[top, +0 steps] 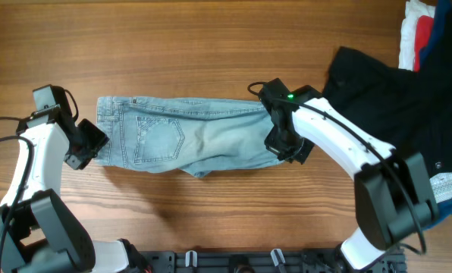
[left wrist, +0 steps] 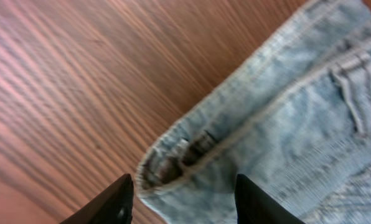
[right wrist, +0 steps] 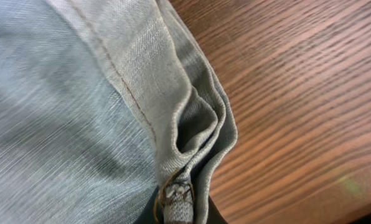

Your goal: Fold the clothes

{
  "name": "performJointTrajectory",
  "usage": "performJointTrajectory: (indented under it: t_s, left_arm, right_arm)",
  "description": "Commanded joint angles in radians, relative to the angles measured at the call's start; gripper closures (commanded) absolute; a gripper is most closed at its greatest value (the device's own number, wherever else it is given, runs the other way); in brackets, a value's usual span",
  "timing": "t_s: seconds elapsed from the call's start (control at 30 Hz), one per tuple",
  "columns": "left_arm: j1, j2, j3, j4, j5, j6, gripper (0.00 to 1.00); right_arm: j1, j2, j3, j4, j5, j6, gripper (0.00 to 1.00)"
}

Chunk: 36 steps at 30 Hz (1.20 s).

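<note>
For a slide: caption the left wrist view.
Open left gripper hovers at the jeans' waistband corner on the wooden table.

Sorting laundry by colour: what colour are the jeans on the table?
The jeans are light, faded blue denim; clearest in the overhead view.

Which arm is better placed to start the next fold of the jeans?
Right, probably: the right claw pinches the jeans at the cuffed hem, ready to carry it over; the left claw stands open astride the waistband corner, gripping nothing.
</note>
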Motion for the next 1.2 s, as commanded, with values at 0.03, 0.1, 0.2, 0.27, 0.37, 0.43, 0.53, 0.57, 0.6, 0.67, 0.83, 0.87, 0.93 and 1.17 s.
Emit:
performJointTrajectory:
  t_s: [0.03,0.1,0.2,0.27,0.37,0.43,0.53,0.57,0.6,0.67,0.83,0.87,0.93,1.17]
  left_arm:
    - [-0.05,-0.042,-0.008,-0.003,0.117,0.067,0.48]
    - [-0.093,-0.082,-0.008,0.0,0.107,0.066,0.48]
    - [-0.139,-0.121,-0.008,0.0,0.045,0.066,0.46]
    - [-0.15,-0.12,-0.008,0.004,0.045,0.066,0.41]
    - [-0.187,-0.12,-0.008,0.049,0.072,0.066,0.42]
    - [-0.233,-0.118,-0.008,0.11,0.07,0.066,0.42]
    - [-0.28,-0.069,-0.008,0.209,0.033,0.066,0.5]
    - [-0.28,-0.043,-0.008,0.233,0.034,0.066,0.5]
    - [-0.279,-0.006,-0.008,0.262,0.034,0.066,0.51]
    - [-0.279,0.045,-0.008,0.304,0.034,0.066,0.53]
    - [-0.279,0.14,-0.008,0.407,0.034,0.066,0.5]
    - [-0.279,0.145,-0.008,0.422,0.034,0.066,0.5]
    - [-0.279,0.158,-0.008,0.442,0.032,0.065,0.49]
    - [-0.277,0.171,-0.009,0.394,-0.157,-0.015,0.52]
  right_arm:
    - [0.04,-0.082,-0.056,0.006,0.033,-0.017,0.96]
    - [0.04,-0.082,-0.109,0.006,0.026,-0.013,0.96]
    - [0.039,-0.086,-0.134,0.002,0.031,0.014,0.87]
    - [0.039,-0.113,-0.133,0.015,0.032,0.009,0.81]
    - [0.039,-0.184,-0.126,0.042,0.063,0.008,0.76]
    - [0.039,-0.237,-0.123,0.086,0.082,-0.031,0.63]
    - [0.039,-0.287,-0.123,0.288,0.072,-0.343,0.49]
    - [0.039,-0.286,-0.123,0.315,0.074,-0.383,0.54]
    - [0.037,-0.278,-0.123,0.36,0.077,-0.431,0.59]
    - [0.01,-0.241,-0.124,0.421,0.085,-0.467,0.59]
    - [-0.081,-0.085,-0.124,0.529,0.04,-0.515,0.62]
    - [-0.089,-0.054,-0.124,0.568,0.022,-0.535,0.62]
    - [-0.09,0.016,-0.124,0.684,0.017,-0.571,0.62]
    - [-0.159,0.205,-0.124,0.736,0.156,-0.289,0.61]
